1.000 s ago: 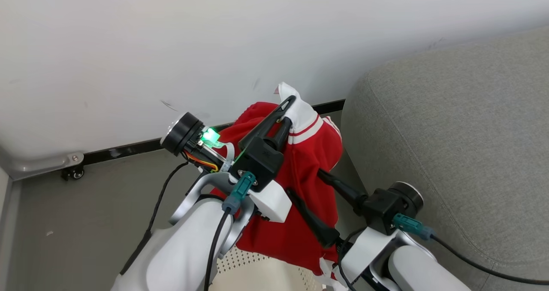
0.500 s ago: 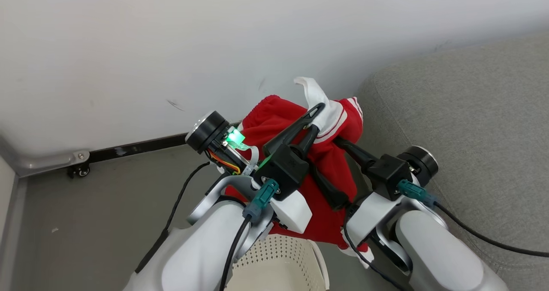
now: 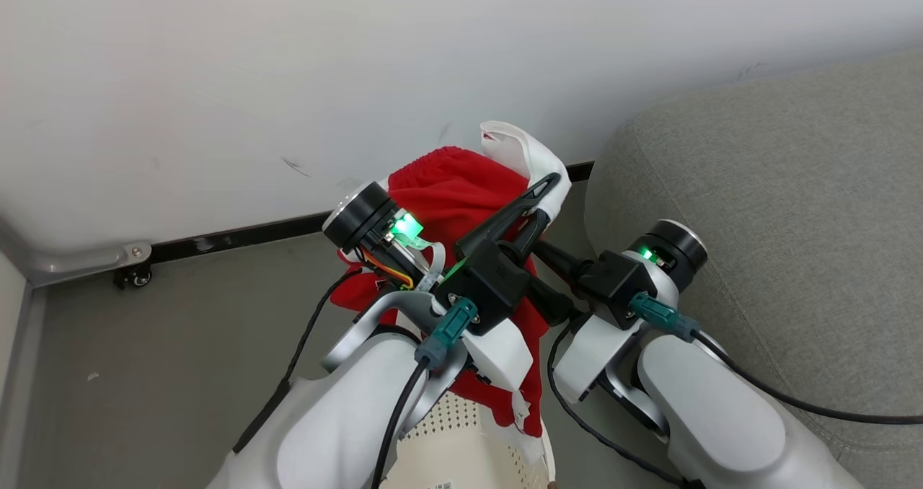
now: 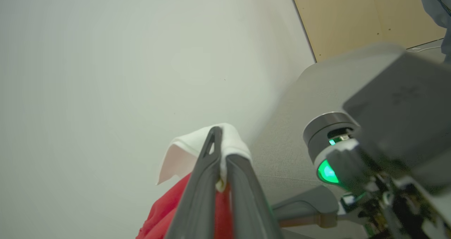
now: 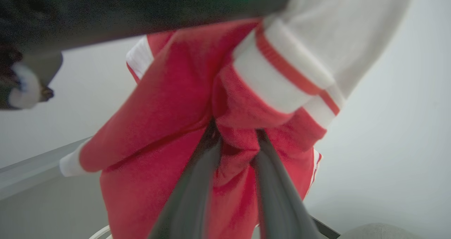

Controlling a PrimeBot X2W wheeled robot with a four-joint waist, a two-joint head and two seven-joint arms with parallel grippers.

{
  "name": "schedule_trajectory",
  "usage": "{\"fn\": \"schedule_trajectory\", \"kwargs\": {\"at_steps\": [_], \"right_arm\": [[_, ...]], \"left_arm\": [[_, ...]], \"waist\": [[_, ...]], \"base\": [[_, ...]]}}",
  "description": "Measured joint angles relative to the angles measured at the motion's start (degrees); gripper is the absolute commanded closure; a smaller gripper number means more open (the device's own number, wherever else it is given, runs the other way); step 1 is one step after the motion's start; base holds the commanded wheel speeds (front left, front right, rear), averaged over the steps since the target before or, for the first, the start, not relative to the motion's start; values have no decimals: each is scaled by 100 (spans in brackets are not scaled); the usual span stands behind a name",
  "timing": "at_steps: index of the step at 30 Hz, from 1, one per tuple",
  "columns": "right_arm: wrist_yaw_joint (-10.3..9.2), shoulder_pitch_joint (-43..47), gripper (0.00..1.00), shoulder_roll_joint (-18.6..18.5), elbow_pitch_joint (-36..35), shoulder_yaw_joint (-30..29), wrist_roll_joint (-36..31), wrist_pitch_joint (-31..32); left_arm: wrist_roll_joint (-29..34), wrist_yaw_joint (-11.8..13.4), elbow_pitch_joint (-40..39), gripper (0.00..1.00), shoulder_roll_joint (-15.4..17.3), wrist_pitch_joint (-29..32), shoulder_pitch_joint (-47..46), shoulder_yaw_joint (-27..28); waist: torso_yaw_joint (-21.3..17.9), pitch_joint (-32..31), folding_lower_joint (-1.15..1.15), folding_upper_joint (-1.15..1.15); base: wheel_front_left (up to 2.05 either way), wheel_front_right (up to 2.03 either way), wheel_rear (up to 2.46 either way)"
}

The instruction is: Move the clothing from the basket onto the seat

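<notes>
The clothing (image 3: 451,190) is a red garment with white striped trim, hanging in the air above the basket (image 3: 461,446), whose cream perforated wall shows at the bottom edge. My left gripper (image 3: 542,195) is shut on the garment's white trim (image 4: 230,140), fingers pointing up toward the wall. My right gripper (image 3: 541,280) reaches in from the right, just below it. Its two fingers (image 5: 197,182) pinch a bunched fold of the red cloth (image 5: 234,143). The grey seat (image 3: 757,222) rises close on the right.
A white wall (image 3: 288,78) with a dark baseboard stands right behind the garment. Grey floor (image 3: 144,373) lies to the left, with a metal rail and small caster (image 3: 133,276). A wooden panel (image 4: 352,17) shows beyond the seat (image 4: 299,101).
My right gripper has swung up and left beside the left one, and its jaws have narrowed onto a fold of the red cloth. The garment still hangs about as high above the basket.
</notes>
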Motion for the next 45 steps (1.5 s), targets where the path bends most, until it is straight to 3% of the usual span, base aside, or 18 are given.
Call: {"fn": "schedule_trajectory", "kwargs": {"at_steps": [1,2,17,33,37,39,40,41,45], "right_arm": [[0,-25,99,0,9,3,-25,-30],[0,-56,100,0,14,4,-34,-66],[1,191,100,-146,94,-307,314,-299],[7,481,100,-307,-218,-687,499,-402],[8,517,100,-370,-259,-843,509,-404],[10,528,100,-396,-286,-927,543,-404],[10,531,100,-409,-302,-954,549,-404],[10,531,100,-423,-316,-972,549,-408],[7,571,100,-558,-330,-1138,580,-414]], "left_arm": [[0,0,0,100,0,0,-13,3],[0,0,0,100,-2,-1,-18,4],[-353,104,464,100,174,-59,-7,525],[-558,-5,625,100,214,-405,136,537],[-692,-109,644,62,201,-455,241,537],[-792,-168,658,20,193,-467,311,538],[-832,-193,661,7,186,-498,343,538],[-862,-210,666,0,179,-509,361,538],[-956,-234,705,0,218,-516,374,625]], "waist": [[0,9,0,0],[0,18,0,0],[-189,161,0,0],[-449,232,0,0],[-487,220,0,0],[-500,209,0,0],[-505,204,0,0],[-510,198,0,0],[-529,177,0,0]], "base": [[0,0,0],[0,0,0],[0,0,0],[0,0,0],[0,0,0],[0,0,0],[0,0,0],[0,0,0],[0,0,0]]}}
